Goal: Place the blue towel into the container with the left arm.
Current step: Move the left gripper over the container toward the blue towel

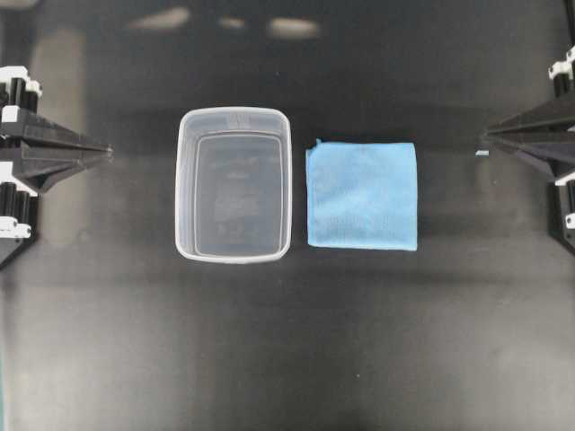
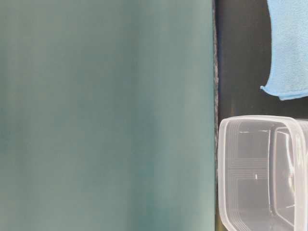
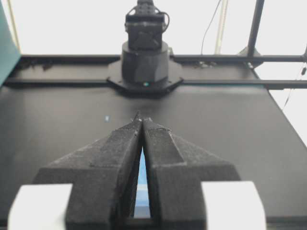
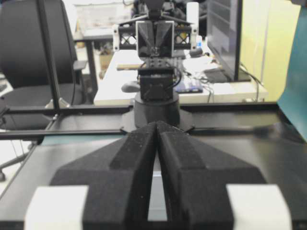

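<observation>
While both grippers, left (image 1: 106,153) and right (image 1: 485,136), sit closed and empty at opposite table (image 1: 287,359) edges, the towel (image 1: 362,196) lies flat just right of the tub (image 1: 234,184), not touching it.
</observation>
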Motion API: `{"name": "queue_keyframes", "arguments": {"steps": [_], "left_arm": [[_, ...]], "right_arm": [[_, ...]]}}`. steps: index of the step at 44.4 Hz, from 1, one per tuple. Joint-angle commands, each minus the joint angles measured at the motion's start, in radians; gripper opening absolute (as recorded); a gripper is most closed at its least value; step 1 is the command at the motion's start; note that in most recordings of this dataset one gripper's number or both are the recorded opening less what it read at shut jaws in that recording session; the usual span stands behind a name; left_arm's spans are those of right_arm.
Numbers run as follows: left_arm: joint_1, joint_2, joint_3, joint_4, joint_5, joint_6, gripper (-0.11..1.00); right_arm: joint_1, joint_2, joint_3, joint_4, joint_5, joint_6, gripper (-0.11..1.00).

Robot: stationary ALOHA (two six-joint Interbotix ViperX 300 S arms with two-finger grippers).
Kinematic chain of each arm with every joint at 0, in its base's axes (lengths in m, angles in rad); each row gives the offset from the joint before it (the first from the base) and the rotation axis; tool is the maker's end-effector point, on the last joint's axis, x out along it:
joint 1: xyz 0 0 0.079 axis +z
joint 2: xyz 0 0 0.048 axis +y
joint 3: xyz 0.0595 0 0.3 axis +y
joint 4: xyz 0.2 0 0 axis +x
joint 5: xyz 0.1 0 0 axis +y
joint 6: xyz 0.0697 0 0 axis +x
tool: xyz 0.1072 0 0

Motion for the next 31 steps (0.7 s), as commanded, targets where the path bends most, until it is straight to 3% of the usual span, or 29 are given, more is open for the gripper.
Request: {"name": "queue_keyframes", "arguments": {"steps": [1,6,10,22,31], "left_arm": [[0.002,0.035,-0.091,0.04,0.009,-0.015,0.06],[0.012,0.081,-0.156,0.04,0.021,-0.008,0.0],[0.012,0.138,-0.23,0.04,0.101,-0.008,0.0],[0.018,0.396,-0.526,0.041,0.537,0.012,0.0],[0.029,0.617,-0.736,0.043,0.765,0.077,0.0]], "right_arm": [[-0.005,0.005,-0.02,0.002,-0.014,0.003,0.01],[-0.009,0.002,-0.02,0.003,-0.02,0.003,0.01],[-0.021,-0.003,-0.02,0.003,-0.023,0.003,0.01],[-0.06,-0.014,-0.021,0.009,0.029,0.006,0.01],[-0.086,-0.04,-0.02,0.009,0.057,0.005,0.03]]}}
